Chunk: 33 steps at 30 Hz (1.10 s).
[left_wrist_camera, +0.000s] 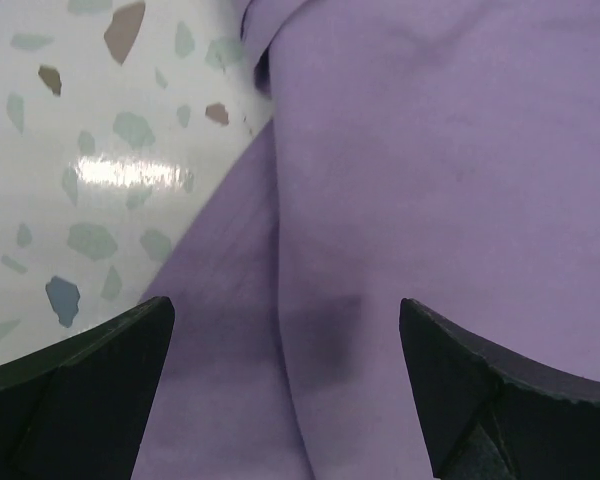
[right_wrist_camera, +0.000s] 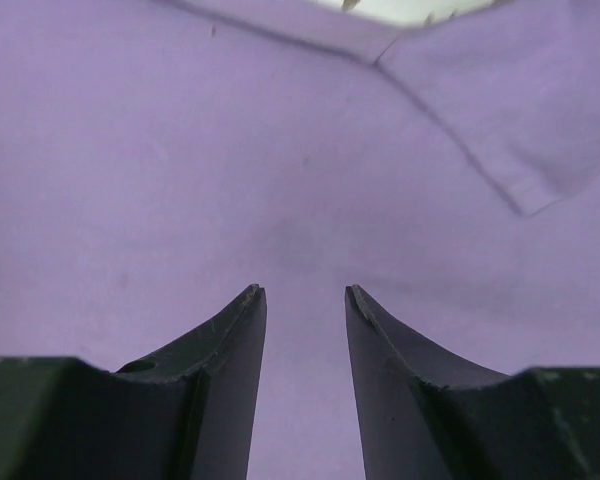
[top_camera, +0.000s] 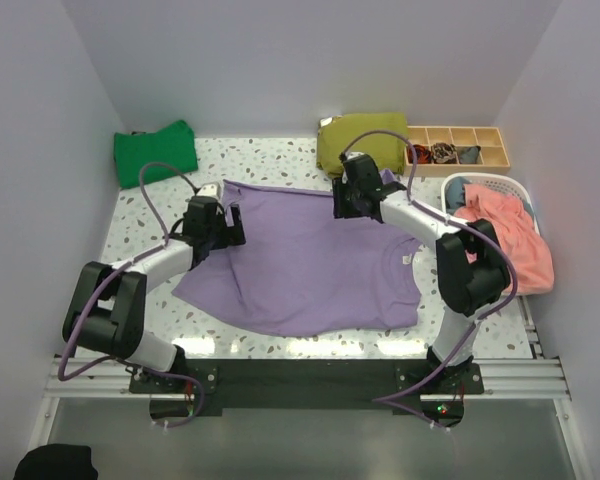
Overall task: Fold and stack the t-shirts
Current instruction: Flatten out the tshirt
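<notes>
White links and bulky black joints make up the left arm (top_camera: 160,262) and right arm (top_camera: 420,221). Behind the fingers (right_wrist_camera: 225,350) a lilac cable (top_camera: 378,132) loops off each arm. The fingers are matte black wedges with scuffed tips.

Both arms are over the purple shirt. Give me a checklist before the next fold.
1. Left claw open and empty: ok.
2. Right claw open, no cloth pinched: ok.
3. Purple shirt wholly on the table: ok.
4. Purple shirt lying smooth: not ok, a fold runs under the left claw.
5. Folded green shirt at the far left corner uncovered: ok.
6. Whether the claw tips touch the cloth: cannot tell.
</notes>
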Motion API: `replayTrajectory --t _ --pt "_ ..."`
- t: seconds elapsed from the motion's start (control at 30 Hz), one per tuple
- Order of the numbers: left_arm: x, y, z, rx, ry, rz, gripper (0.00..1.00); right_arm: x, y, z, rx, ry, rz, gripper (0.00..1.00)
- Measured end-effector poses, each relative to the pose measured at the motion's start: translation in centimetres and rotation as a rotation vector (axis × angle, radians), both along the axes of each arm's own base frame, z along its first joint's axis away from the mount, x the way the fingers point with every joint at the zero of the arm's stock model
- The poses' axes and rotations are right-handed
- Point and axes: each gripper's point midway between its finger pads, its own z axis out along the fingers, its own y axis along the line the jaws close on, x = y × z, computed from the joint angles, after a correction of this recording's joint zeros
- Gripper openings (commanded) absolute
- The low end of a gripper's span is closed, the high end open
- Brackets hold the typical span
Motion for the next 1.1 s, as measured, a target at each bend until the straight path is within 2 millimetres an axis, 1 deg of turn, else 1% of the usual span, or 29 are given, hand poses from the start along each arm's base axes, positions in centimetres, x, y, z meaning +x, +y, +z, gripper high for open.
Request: replayTrajectory --t 0.07,0.13,0.33,0.5,0.57,0.7,0.8,0.87,0.93,1.0,1.1 --pt "-1.2 0.4 -1.3 0.004 0.036 0.017 1.00 -1.4 0.8 -1.4 0.005 0.043 0.025 0.41" --pt "-1.8 0.6 -1.8 0.005 0.047 0.022 1.00 -2.4 0.9 -2.5 0.011 0.079 0.035 0.41" --pt "-1.6 0.0 -1.7 -0.045 0.025 0.018 1.00 -4.4 0.4 -5.1 0.021 0.154 0.033 0.40" --pt "-2.7 -0.9 -2.9 -0.115 0.039 -0.015 1.00 -6.2 0.0 -7.2 0.025 0.216 0.034 0.40" --pt "-2.6 -1.3 -2.7 -0.137 0.029 -0.024 1.00 -6.5 0.0 -7.8 0.024 0.231 0.035 0.40" --pt "-2.3 -1.1 -2.7 -0.161 0.014 -0.010 1.00 -6.3 0.0 -7.8 0.026 0.224 0.026 0.41" --pt "-1.8 -0.3 -2.7 -0.178 0.005 0.032 1.00 -6.3 -0.6 -7.9 0.005 0.227 -0.007 0.41" --pt "-1.9 0.7 -2.7 -0.179 -0.001 0.070 1.00 -6.3 -1.1 -7.9 -0.013 0.225 -0.036 0.41" --pt "-2.9 2.0 -2.7 -0.165 0.005 0.126 1.00 -6.6 -1.7 -8.0 -0.029 0.223 -0.068 0.41" --pt "-4.2 3.0 -2.7 -0.147 0.023 0.165 1.00 -7.3 -2.6 -8.1 -0.042 0.224 -0.103 0.41" --pt "-6.4 4.0 -2.6 -0.133 0.056 0.217 1.00 -8.4 -3.5 -8.3 -0.055 0.234 -0.140 0.41"
